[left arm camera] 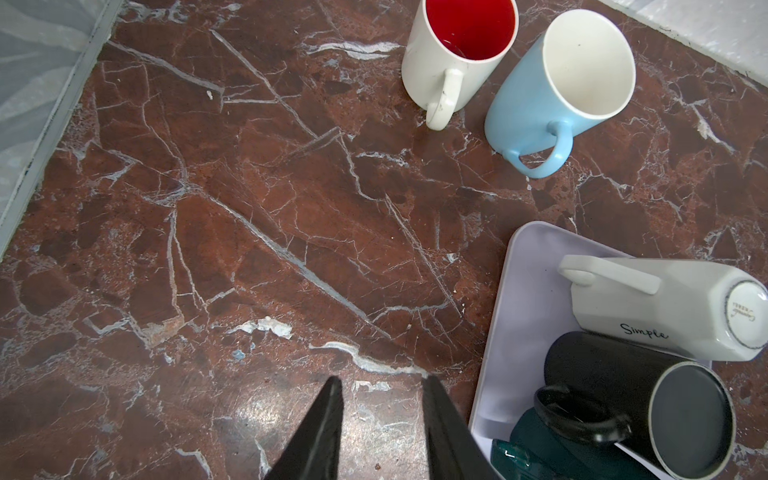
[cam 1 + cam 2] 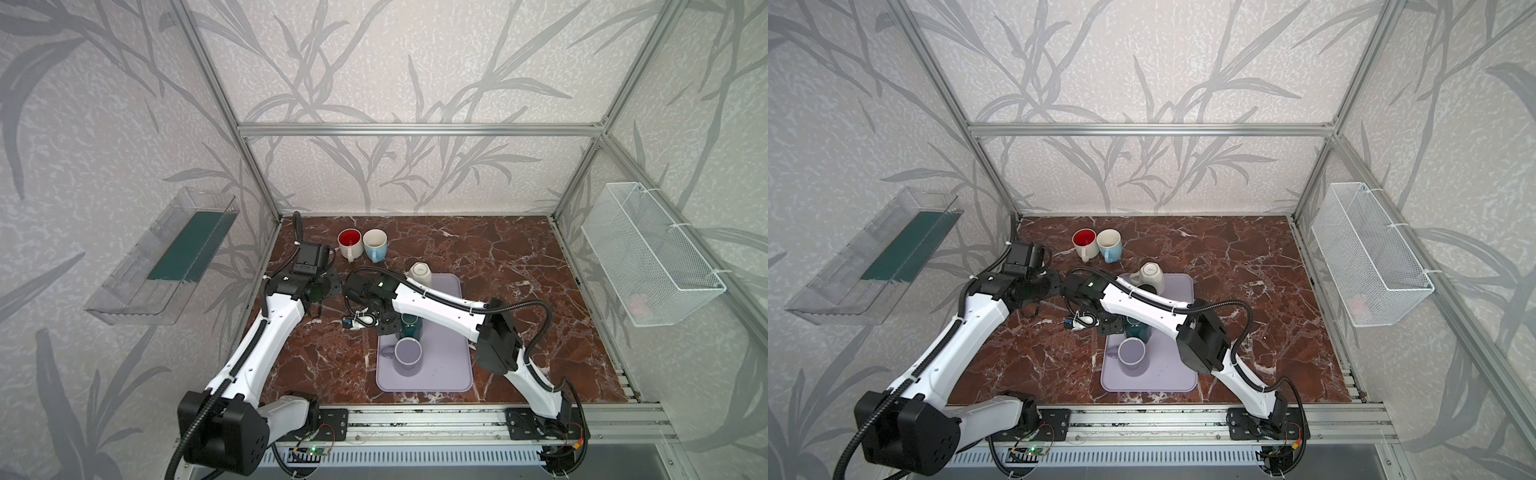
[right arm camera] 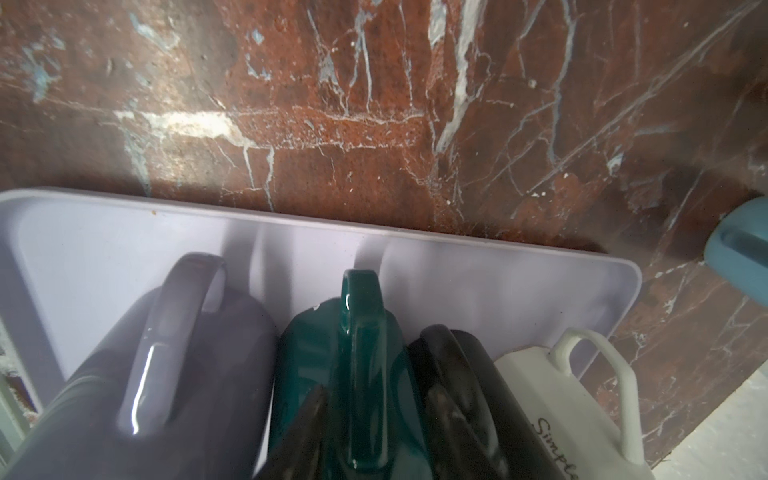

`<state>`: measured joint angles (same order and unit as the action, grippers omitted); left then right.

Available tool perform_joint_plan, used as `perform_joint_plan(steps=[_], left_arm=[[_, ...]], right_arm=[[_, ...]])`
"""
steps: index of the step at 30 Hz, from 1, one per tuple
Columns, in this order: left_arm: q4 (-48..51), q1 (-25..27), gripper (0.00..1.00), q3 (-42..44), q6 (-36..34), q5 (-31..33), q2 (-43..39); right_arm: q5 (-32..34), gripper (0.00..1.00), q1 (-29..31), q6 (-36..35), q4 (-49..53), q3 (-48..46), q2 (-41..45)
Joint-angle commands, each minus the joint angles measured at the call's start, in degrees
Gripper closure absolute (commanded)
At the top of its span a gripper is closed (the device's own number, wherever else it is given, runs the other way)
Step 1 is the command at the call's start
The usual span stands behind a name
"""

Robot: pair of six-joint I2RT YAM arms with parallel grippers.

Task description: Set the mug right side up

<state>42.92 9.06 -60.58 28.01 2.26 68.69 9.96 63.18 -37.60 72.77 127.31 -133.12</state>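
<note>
While the left tool (image 1: 381, 380) hovers empty over the tabletop (image 1: 249, 208), jaws apart, the teal mug (image 3: 320, 353) stands inverted on the tray (image 3: 104, 232), crowded between the lavender mug (image 3: 166, 332) and the black mug (image 3: 469, 357); hauling its handle (image 3: 359, 299) could topple either. The right tool (image 3: 372, 392) straddles that handle, jaws apart, arm stretched low.

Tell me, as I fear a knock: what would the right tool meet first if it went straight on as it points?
Probably the teal mug: its handle sits between the right tool fingers, so these would run into the mug's wall, though depth is unclear.
</note>
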Motion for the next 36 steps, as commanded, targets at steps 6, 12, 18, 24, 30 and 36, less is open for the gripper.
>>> perform_joint_plan(steps=[6, 12, 18, 24, 30, 36], left_arm=[[-0.9, -0.6, 0.64, 0.9, -0.4, -1.8, -1.2], [-1.3, -0.7, 0.64, 0.8, -0.6, -2.2, -0.7], [-1.4, -0.7, 0.64, 0.8, -0.7, -2.3, -0.5], [-1.5, -0.8, 0.64, 0.8, -1.1, -2.4, -0.1], [-1.5, -0.9, 0.64, 0.5, -1.4, -2.4, 0.2], [-1.5, -1.0, 0.64, 0.2, -1.6, -2.7, 0.4]], right_arm=[[1.2, 0.59, 0.0, -1.5, 5.1, 1.4, -2.3], [0.5, 0.59, 0.0, -1.4, 4.8, 1.7, -2.7], [0.8, 0.61, 0.0, -1.3, 4.8, 2.4, -4.4], [1.5, 0.64, 0.0, -1.4, 4.6, 4.2, -6.2], [2.3, 0.67, 0.0, -1.7, 4.3, 4.8, -7.0], [2.9, 0.69, -0.1, -1.8, 4.1, 4.5, -7.0]])
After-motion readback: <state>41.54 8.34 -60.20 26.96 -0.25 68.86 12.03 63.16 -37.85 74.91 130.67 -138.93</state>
